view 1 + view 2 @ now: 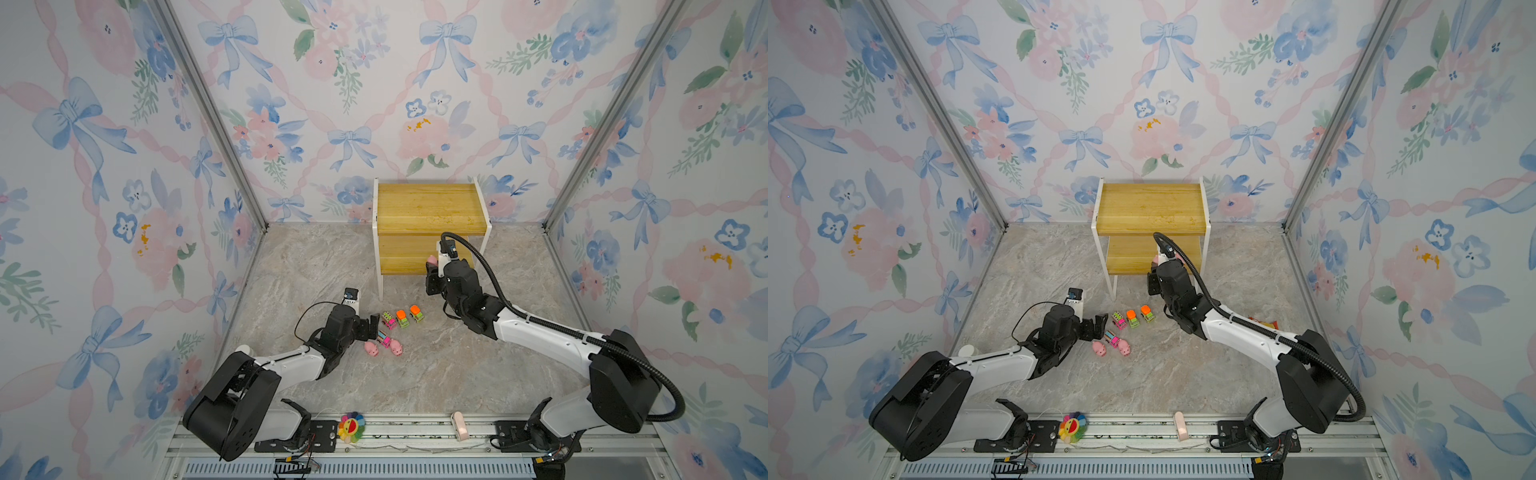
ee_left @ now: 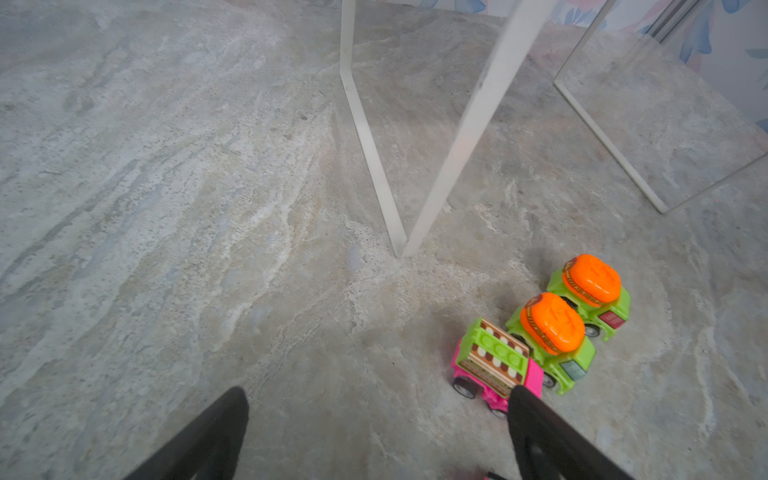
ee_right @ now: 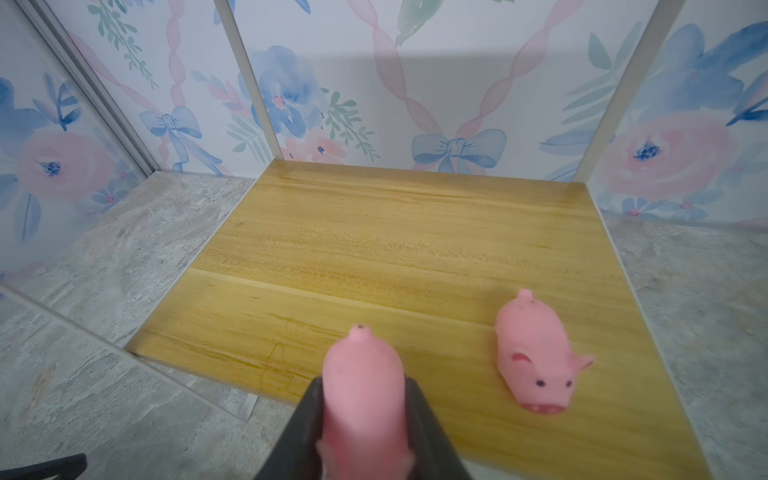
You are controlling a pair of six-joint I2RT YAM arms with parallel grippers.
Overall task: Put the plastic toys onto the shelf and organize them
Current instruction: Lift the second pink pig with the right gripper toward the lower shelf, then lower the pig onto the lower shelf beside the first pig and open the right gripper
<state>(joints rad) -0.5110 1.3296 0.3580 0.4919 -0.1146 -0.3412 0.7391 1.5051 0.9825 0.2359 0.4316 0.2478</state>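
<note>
The shelf [image 1: 432, 208] [image 1: 1150, 208] stands against the back wall. My right gripper [image 3: 363, 384] [image 1: 434, 266] is shut on a pink pig [image 3: 360, 357], held just above the front edge of the lower board [image 3: 374, 257]. A second pig [image 3: 536, 357] lies on that board beside it. On the floor in front sit two green trucks [image 1: 402, 318] [image 2: 552, 332], two pink trucks [image 1: 388, 321] [image 2: 494, 361] and two pigs [image 1: 371, 348]. My left gripper [image 2: 378, 399] [image 1: 376, 326] is open and empty, one finger close beside a pink truck.
The shelf's white legs [image 2: 469, 137] stand just beyond the trucks. A rainbow flower toy [image 1: 350, 428] and a pale block [image 1: 459, 426] rest on the front rail. An orange item [image 1: 1262, 322] lies partly hidden behind the right arm.
</note>
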